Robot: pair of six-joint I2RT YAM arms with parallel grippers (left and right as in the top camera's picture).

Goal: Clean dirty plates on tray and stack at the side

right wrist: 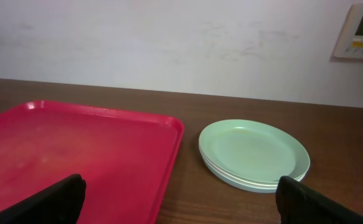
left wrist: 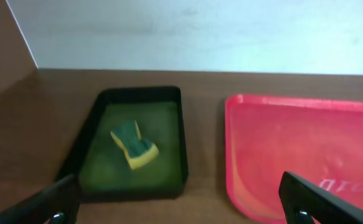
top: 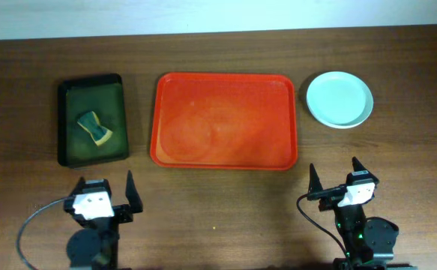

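I see the left gripper [top: 106,189] and right gripper [top: 335,174] both released, fingers wide apart. The round pale blue-green plates [right wrist: 254,152] sit stacked just beside the large red rectangular plastic tray [top: 224,120].

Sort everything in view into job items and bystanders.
Job:
- plates, stacked beside the tray
- tray, red, nothing on it
- sponge, likely the cleaning tool
- dark tray, holding the sponge

Bystanders:
- wall panel, seen only in the right wrist view
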